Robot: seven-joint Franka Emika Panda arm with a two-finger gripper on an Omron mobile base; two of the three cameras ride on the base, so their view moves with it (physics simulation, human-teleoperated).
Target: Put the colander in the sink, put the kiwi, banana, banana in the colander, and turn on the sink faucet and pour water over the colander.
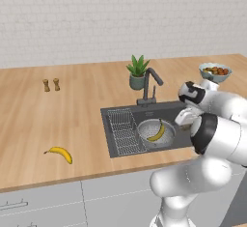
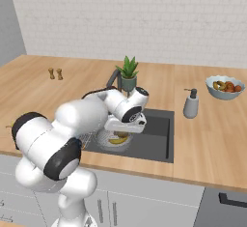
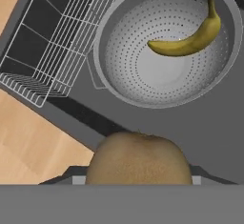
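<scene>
Colander (image 3: 167, 80) mouth open, banana (image 3: 190, 39) inside; faucet (image 1: 150, 83) behind.

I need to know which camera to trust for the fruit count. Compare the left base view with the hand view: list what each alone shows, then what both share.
Left base view alone: a second banana lying on the wooden counter left of the sink, the sink faucet, a potted plant, two small shakers and a fruit bowl.
Hand view alone: a clear view of the kiwi held in the end effector, above the sink floor beside the colander.
Both: the colander in the sink with one banana inside, and the wire rack.
</scene>
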